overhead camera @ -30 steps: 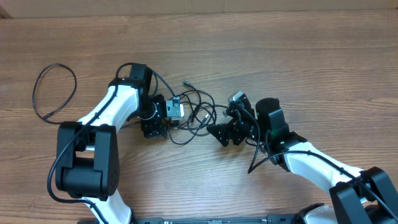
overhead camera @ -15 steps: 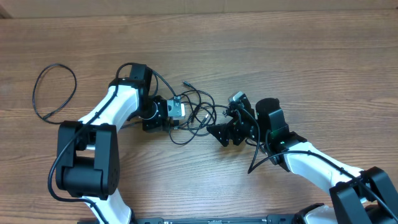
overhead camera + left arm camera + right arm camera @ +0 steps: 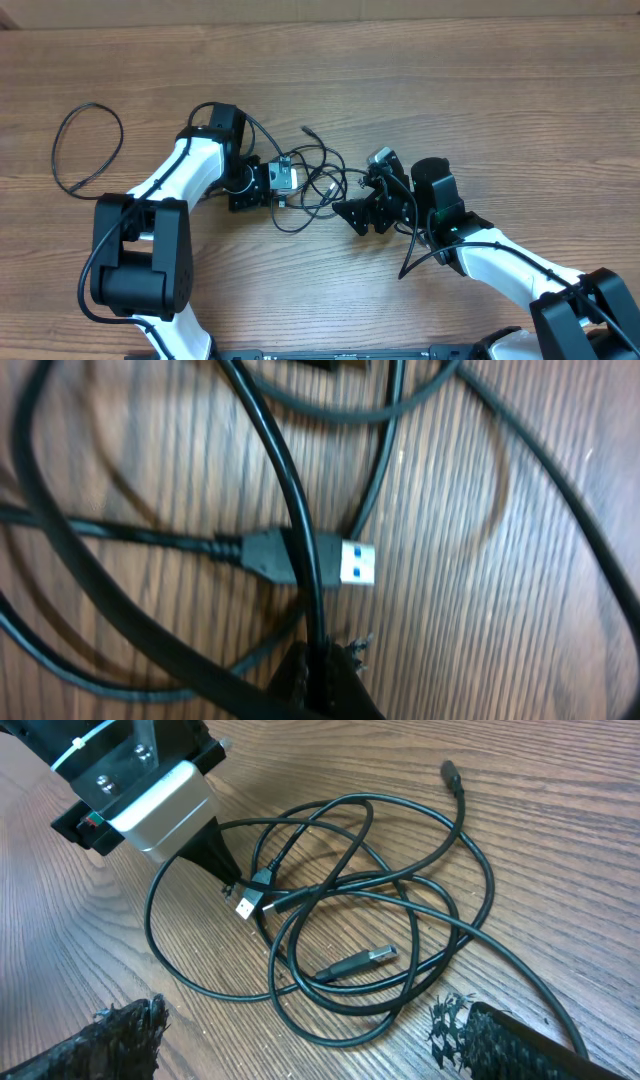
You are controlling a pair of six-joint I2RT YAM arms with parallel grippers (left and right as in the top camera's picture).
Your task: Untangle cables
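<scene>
Clamped tight with the left gripper (image 3: 228, 875) on a single strand of the cables (image 3: 370, 910), right beside the blue-tongued plug (image 3: 335, 560). Jaws wide apart on the right gripper (image 3: 300, 1020), released, gripping nothing, hovering at the near edge of the pile.

Risky from here! Could drag the whole knot along instead of freeing one cord, with no hold at all on the other side. Could also cinch the crossings tighter if pulled straight left, given the pinched strand lying across the plug's own cord. Might slip out of the pinch too: thin, smooth cord, narrow tips. Worth watching the silver plug (image 3: 365, 958) in the middle, likely to snag in a loop on the way through.

Now the look of it: thin, black, limp. Several overlapping loops lying flat in the middle of the table (image 3: 500, 90), between the two arms, with a small plug end (image 3: 452, 775) poking out on the far side. Hard to say how many cords in there. Well off to the left, one separate loop (image 3: 88, 145), lying alone, apart from the pile.
</scene>
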